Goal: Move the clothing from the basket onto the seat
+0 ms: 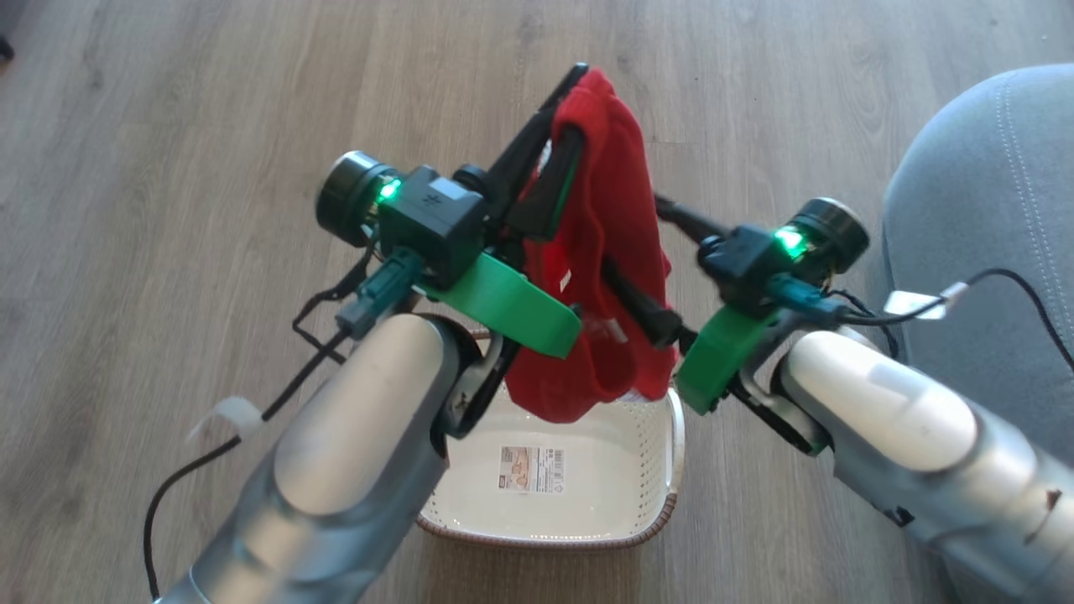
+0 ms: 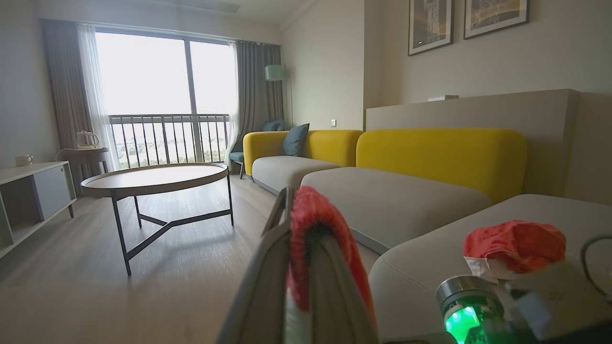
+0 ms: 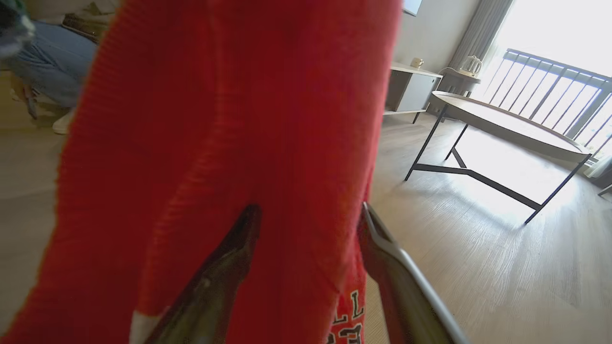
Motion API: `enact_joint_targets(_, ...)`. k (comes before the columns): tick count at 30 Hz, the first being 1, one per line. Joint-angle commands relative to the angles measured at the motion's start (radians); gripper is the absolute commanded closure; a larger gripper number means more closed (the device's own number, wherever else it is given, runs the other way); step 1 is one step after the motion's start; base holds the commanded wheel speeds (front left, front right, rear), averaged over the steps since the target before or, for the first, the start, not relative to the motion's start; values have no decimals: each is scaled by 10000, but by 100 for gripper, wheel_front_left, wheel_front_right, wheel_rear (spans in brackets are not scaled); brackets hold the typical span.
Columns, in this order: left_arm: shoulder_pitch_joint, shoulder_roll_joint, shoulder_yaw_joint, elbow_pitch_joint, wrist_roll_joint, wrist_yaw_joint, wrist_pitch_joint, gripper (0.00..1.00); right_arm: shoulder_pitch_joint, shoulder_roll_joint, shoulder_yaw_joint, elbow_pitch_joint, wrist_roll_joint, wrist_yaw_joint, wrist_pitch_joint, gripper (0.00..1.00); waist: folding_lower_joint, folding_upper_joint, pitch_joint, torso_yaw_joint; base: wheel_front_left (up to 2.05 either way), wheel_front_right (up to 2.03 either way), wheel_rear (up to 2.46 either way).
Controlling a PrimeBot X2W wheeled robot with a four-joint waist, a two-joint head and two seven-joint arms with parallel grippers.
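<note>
A red garment [image 1: 608,252] hangs in the air above the basket [image 1: 545,537], whose cream bottom shows only its label sticker. My left gripper [image 1: 577,105] is shut on the garment's top fold, and its fingers pinch the red fabric [image 2: 311,224] in the left wrist view. My right gripper [image 1: 631,233] reaches in from the right with its fingers spread, and red cloth [image 3: 239,119] hangs between them. A second red and white garment [image 2: 514,246] lies on the grey seat [image 2: 430,267]. The seat [image 1: 982,210] stands just right of the basket.
Wooden floor surrounds the basket. A round coffee table [image 2: 153,177] on a dark frame stands farther out, with a yellow-backed sofa [image 2: 440,153] behind the seat. A person in blue trousers [image 3: 48,62] crouches at the room's side. Cables trail from both wrists.
</note>
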Motion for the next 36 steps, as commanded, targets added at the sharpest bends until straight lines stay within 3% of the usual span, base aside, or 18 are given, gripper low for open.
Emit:
enact_joint_targets(1,-655,118,190,-355,-102,9,-89,100,-449,-125,408,19,228,69,-48,0,0,0,-10,47,0,0,0)
enact_joint_targets(7,-733,118,-226,-414,-292,7,-129,100,-1282,-116,1614,808,909,69,-48,0,0,0,8,202,0,0,0)
enact_joint_targets(14,-793,117,-559,-338,-472,99,-202,100,-1697,354,2902,1792,2278,69,-29,0,0,0,36,354,0,0,0)
enact_joint_targets(15,-802,117,-604,-319,-495,108,-211,100,-1717,403,2951,1868,2381,69,-32,29,0,0,52,368,0,0,0)
enact_joint_targets(17,-822,117,-665,-268,-525,128,-228,100,-1703,480,3008,1932,2540,69,-39,100,0,0,79,381,0,0,0)
enact_joint_targets(22,-843,120,-659,-91,-579,175,-260,100,-1648,357,2814,1733,2557,69,-44,100,0,0,174,287,0,0,0)
enact_joint_targets(28,-802,171,-647,209,-644,112,-296,100,-1204,163,1876,1438,2262,69,-45,100,0,0,249,52,0,0,0)
enact_joint_targets(29,-792,186,-663,283,-657,76,-300,89,-1097,132,1661,1377,2197,69,-46,100,0,0,262,17,0,0,0)
enact_joint_targets(30,-770,196,-676,366,-699,27,-303,70,-982,104,1450,1315,2138,69,-46,100,0,0,276,-22,0,0,0)
enact_joint_targets(31,-734,235,-680,536,-759,-48,-311,0,-758,48,967,1158,1968,69,-46,100,0,0,310,-100,0,0,0)
enact_joint_targets(33,-710,260,-685,635,-811,-104,-312,0,-626,30,716,1064,1904,69,-46,100,0,0,328,-148,0,0,0)
enact_joint_targets(36,-646,371,-702,1005,-974,-323,-319,0,-85,-50,-484,647,1542,69,-46,100,0,0,389,-370,0,0,0)
